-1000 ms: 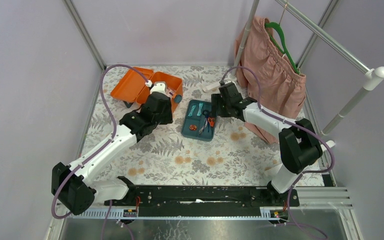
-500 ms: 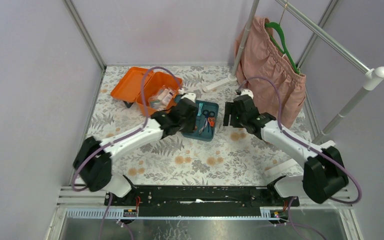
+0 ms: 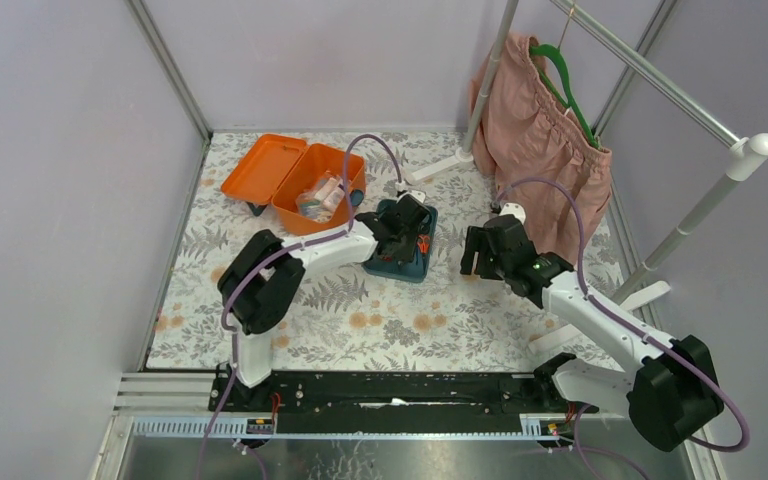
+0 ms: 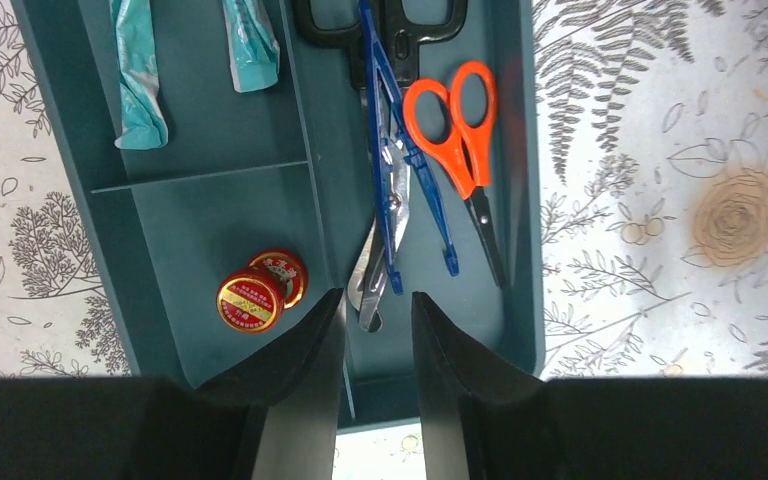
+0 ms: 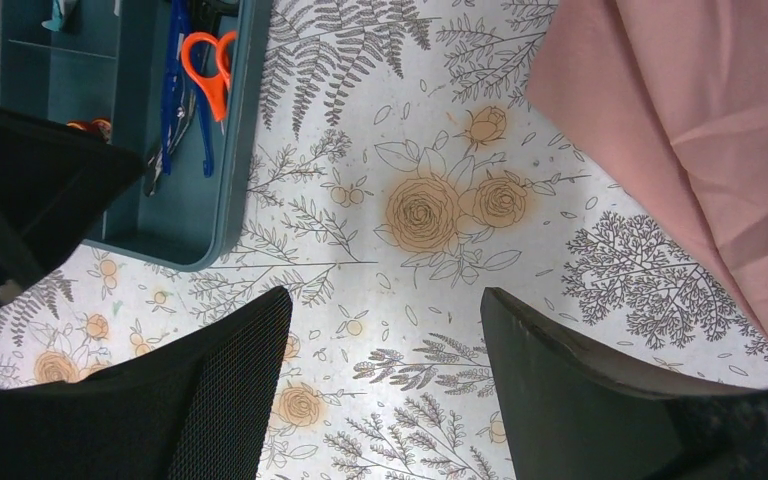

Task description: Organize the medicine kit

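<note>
On the floral table (image 3: pixel 410 320), the orange medicine kit (image 3: pixel 263 170) is sitting open at the far left, its teal insert tray (image 4: pixel 210 210) lying just beside it. The left tool (image 4: pixel 375 310) is hovering, narrowly parted, over the tray's near end; the right tool (image 5: pixel 385 300) is gaping wide to the tray's right.

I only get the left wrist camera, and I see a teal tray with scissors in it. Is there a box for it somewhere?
Observer: Yes, an orange box sits beyond and left of the tray, with its lid open.
Operator: Is anything in it?
Observer: Some clear packets. I can't tell what they are.
Operator: Where's the other arm?
Observer: The right gripper hovers over the floral tablecloth, right of the tray, jaws open and empty.
</note>
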### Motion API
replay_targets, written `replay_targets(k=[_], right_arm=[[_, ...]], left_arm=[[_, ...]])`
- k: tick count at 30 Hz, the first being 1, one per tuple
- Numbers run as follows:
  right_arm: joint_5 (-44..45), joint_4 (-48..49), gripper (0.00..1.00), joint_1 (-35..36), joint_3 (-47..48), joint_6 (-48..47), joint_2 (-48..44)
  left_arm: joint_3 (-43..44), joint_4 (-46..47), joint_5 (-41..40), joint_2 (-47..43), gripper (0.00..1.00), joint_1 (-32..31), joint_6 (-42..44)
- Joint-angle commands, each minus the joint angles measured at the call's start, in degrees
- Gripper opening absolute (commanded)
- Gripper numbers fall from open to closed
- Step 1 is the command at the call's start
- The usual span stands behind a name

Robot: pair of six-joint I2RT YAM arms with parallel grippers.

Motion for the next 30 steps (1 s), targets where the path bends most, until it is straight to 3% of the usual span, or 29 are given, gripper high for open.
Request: replay_targets(k=[1,30], right_arm=[[2.0,-0.8,0.78,-0.2,0.2,0.8,-2.4],[-0.3,0.3,0.78,-0.2,-1.3,2.2,-1.2]], left_arm=[[1.1,3.4,-2.0,1.9,0.37,0.6,2.1],[1.7,4.0,-1.3,2.1,0.35,4.7,4.5]])
